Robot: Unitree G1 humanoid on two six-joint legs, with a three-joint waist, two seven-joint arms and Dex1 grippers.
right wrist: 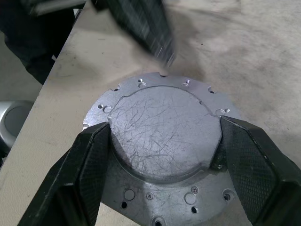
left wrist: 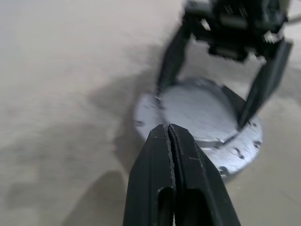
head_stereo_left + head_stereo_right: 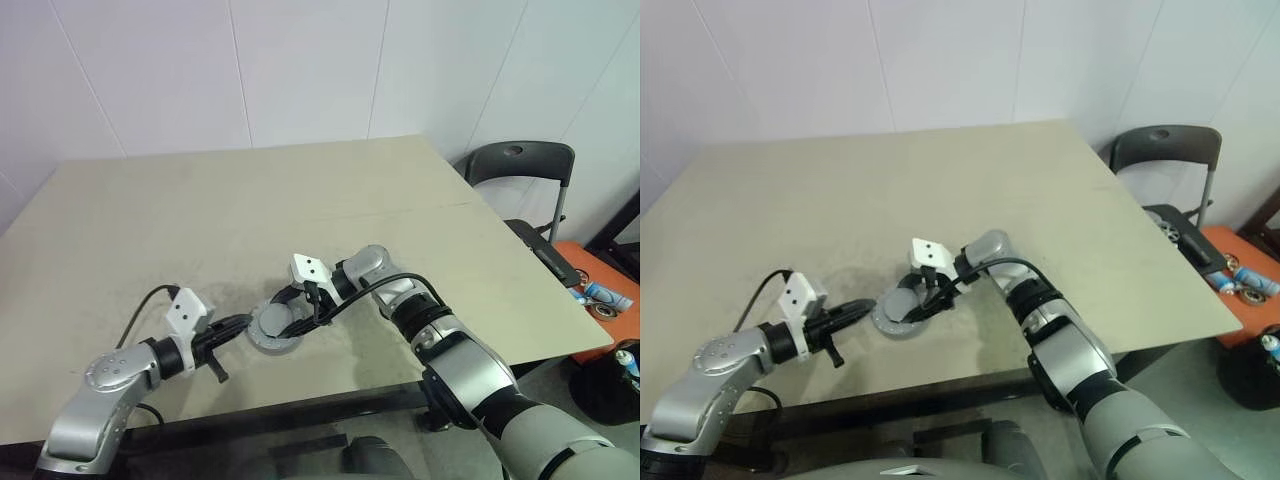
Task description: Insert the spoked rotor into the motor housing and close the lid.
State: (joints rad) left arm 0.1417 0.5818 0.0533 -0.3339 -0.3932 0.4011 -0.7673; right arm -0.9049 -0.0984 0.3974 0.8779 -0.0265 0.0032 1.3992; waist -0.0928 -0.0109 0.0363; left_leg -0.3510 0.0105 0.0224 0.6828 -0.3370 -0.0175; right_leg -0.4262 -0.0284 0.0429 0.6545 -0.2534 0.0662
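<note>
Here the right gripper [image 1: 164,155] hugged the round grey lid [image 1: 162,136] with wide fingers to keep it steady on the motor housing [image 1: 188,200], while the left gripper [image 2: 168,134], pinched shut and empty, pointed at its edge

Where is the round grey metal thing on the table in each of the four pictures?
Left eye view: the motor housing lies near the table's front edge, between both arms.
Right eye view: same spot, a little left of middle.
Left wrist view: right of centre, beyond the shut left end effector.
Right wrist view: centre, the right end effector straddling its raised part.
Shared landmark: the right end effector's black fingers.
</note>
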